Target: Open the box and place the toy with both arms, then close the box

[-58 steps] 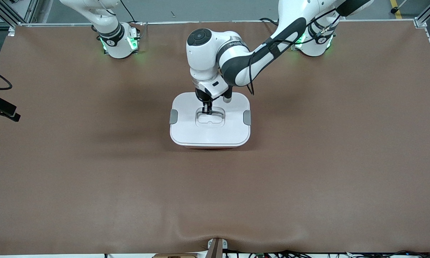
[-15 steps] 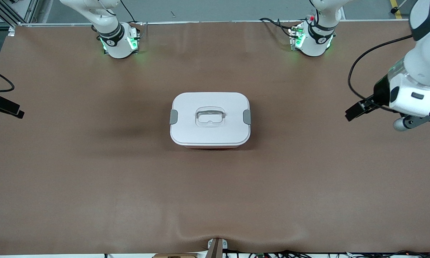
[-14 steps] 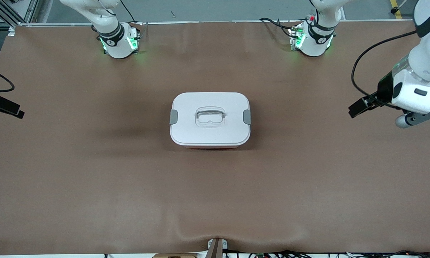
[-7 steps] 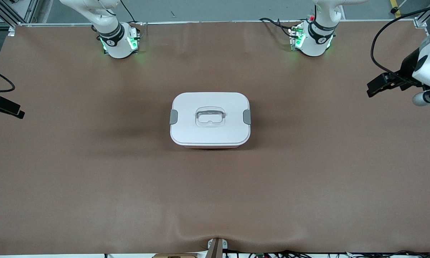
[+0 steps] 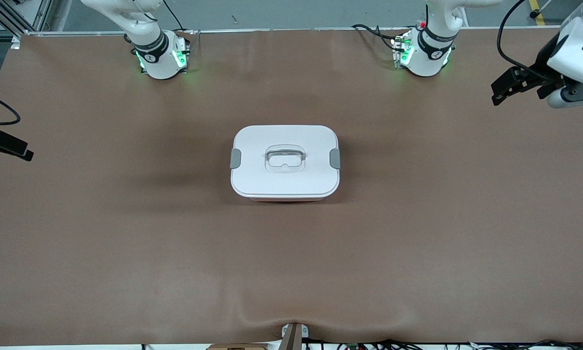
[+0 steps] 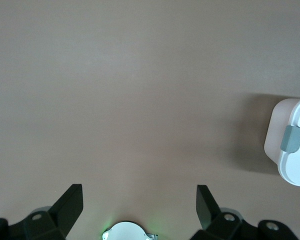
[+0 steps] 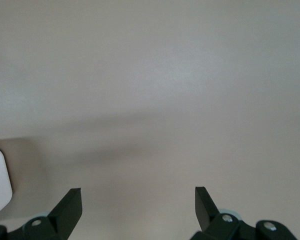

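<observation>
1. Jaws of both grippers stand apart, clamping nothing.
2. The worktop [image 5: 126, 253] carries the box [image 5: 285, 163] at its middle, lid on.
3. The left gripper [image 5: 504, 87] hangs over the worktop's left-arm end.
4. The right gripper [image 7: 138, 206] hangs over bare worktop at the right arm's end.

Box [image 6: 295, 147] cut off at left wrist view's edge; toy unseen, lid [image 5: 285, 160] shut
</observation>
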Controlling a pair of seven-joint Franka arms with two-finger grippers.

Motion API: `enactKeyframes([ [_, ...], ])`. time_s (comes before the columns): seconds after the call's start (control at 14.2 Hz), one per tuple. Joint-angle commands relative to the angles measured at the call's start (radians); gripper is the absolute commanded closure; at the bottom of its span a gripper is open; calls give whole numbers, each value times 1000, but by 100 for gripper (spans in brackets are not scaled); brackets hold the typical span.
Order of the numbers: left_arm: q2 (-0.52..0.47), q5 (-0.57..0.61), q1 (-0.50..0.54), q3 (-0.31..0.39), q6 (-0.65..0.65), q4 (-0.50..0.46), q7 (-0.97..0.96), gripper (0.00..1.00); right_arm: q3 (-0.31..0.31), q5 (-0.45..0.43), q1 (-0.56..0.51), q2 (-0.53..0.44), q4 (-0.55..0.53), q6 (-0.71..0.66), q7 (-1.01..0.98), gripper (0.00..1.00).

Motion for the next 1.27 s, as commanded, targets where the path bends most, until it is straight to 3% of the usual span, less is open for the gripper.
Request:
enactKeyframes([
  [0.0,-20,-27,8,14,-27,-12,49,0,6,5,-11,-3,3,-5,2,0],
  [1.2,24,-25,54,14,-43,45,126,0,5,6,-11,1,-2,-26,1,0],
])
